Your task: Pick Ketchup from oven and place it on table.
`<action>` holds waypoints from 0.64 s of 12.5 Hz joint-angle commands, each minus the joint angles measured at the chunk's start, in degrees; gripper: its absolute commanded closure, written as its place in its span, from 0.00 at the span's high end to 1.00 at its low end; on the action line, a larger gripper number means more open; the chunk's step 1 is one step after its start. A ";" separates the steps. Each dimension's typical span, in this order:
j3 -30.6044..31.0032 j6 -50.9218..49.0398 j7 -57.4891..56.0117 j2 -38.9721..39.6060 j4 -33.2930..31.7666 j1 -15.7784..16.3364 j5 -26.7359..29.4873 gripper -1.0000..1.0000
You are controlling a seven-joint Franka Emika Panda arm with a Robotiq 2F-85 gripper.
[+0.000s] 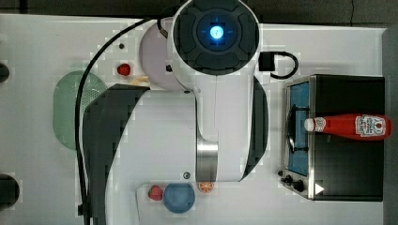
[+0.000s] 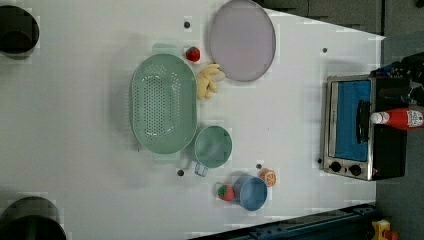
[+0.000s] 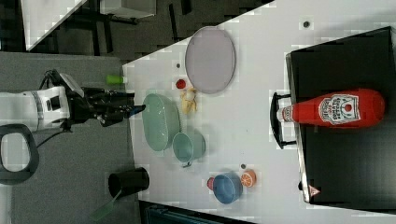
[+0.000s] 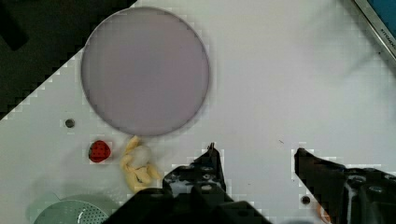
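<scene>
You will find the Ketchup (image 1: 349,126) lying on its side across the black top of the oven (image 1: 349,178), white cap overhanging the door edge. Your end effector (image 4: 254,156) hangs above the bare surface (image 4: 289,93), fingers spread, gripping nothing.

This looks like a robot laboratory arranged as a play kitchen. A white table (image 2: 75,125) with small dot holes carries a toaster oven (image 2: 360,127), a green colander (image 2: 162,102), a lilac plate (image 2: 242,40) and toy fruit, while the robot arm (image 1: 216,93) stands over it, with grey floor (image 3: 65,186) around.
</scene>
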 commanded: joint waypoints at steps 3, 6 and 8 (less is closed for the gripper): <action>-1.59 -11.63 6.71 -22.67 -10.35 -2.25 -2.30 1.00; -3.60 -11.37 6.70 -22.43 -10.35 -2.53 -2.30 1.00; -6.28 -10.25 6.70 -21.40 -10.34 -3.19 -2.32 1.00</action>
